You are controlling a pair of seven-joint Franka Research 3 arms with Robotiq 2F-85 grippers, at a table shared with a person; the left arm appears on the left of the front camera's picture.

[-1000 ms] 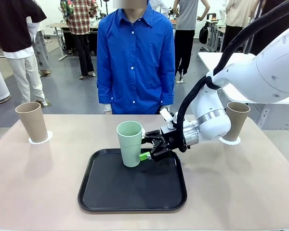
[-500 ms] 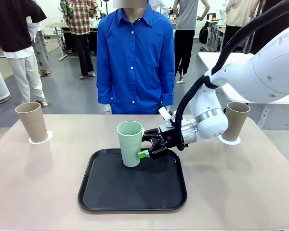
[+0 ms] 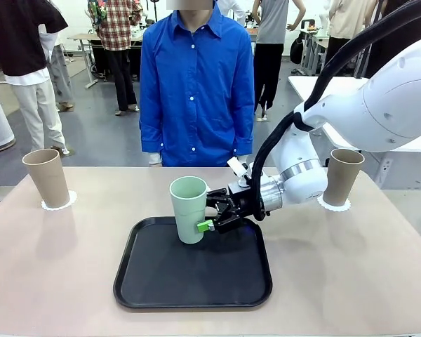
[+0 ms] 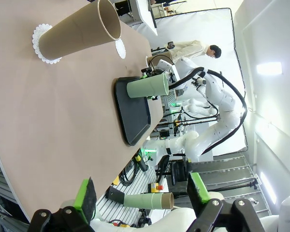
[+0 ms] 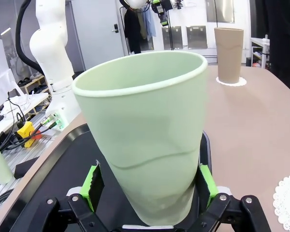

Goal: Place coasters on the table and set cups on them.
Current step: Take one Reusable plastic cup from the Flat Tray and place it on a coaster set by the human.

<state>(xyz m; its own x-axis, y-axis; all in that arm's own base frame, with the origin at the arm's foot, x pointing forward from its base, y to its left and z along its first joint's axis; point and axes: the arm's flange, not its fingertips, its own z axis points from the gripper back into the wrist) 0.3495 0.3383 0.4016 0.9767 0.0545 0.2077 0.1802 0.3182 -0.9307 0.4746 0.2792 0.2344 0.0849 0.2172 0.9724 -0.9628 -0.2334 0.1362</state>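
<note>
A pale mint green cup [image 3: 189,209] [image 5: 145,145] stands upright at the back of a black tray [image 3: 196,274]. My right gripper [image 3: 205,213] [image 5: 150,186] is open and straddles the cup's lower part, a green pad [image 5: 94,186] on each side. Two tan cups stand on coasters on the table [image 3: 351,267]: one [image 3: 48,177] at the far left on its coaster [image 3: 59,202], one [image 3: 342,175] at the far right on its coaster [image 3: 335,205]. A bare coaster [image 5: 287,200] [image 4: 120,48] lies beside the tray. My left gripper [image 4: 142,195] is open and holds nothing.
A person in a blue shirt [image 3: 196,84] stands at the far side of the table, arms down. The tray's raised rim [image 5: 205,145] surrounds the green cup. Bare tabletop lies left and right of the tray.
My right gripper has slid a little to the left, farther around the green cup. The cup has stayed in place on the tray.
</note>
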